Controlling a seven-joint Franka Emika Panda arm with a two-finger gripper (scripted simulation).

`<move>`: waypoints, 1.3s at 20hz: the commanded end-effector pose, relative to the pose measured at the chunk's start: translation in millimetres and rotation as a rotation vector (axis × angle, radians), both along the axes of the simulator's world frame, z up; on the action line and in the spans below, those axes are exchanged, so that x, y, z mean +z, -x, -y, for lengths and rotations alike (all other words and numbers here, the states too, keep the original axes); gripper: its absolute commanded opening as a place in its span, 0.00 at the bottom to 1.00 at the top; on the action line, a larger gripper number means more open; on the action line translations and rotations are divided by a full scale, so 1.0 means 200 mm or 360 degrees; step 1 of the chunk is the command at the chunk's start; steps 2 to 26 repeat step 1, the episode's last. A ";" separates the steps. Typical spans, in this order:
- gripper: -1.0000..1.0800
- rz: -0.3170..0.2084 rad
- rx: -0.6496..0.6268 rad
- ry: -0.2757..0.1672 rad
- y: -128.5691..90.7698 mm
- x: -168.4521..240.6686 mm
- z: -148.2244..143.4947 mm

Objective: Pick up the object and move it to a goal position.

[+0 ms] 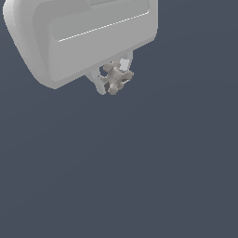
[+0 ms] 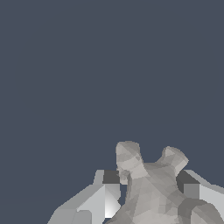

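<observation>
Flat, even simulator light, dim slate backdrop, no cast shadows, crisp faceted edges, bright glint on gripper [image 1: 113, 78] housing.

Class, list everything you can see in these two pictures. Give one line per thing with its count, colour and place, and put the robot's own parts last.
Jack-like piece: one, grey-beige, knobby arms crossing; held between the pincer's fingers near the top of the exterior view, and fills the near edge of the wrist view.
Background surface: one, plain dark blue-grey, behind everything in both views.
Robot hand body: one, light grey, upper part of the exterior view's left.
Pincer: one, pale grey with two fingers, shut on the jack-like piece.
</observation>
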State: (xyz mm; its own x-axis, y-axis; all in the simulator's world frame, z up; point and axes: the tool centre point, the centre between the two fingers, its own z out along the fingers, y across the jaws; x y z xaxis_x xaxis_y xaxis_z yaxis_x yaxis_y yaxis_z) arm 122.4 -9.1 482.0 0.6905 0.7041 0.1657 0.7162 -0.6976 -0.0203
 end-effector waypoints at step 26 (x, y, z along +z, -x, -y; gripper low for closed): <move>0.00 0.0000 0.0000 0.0000 0.00 0.00 0.00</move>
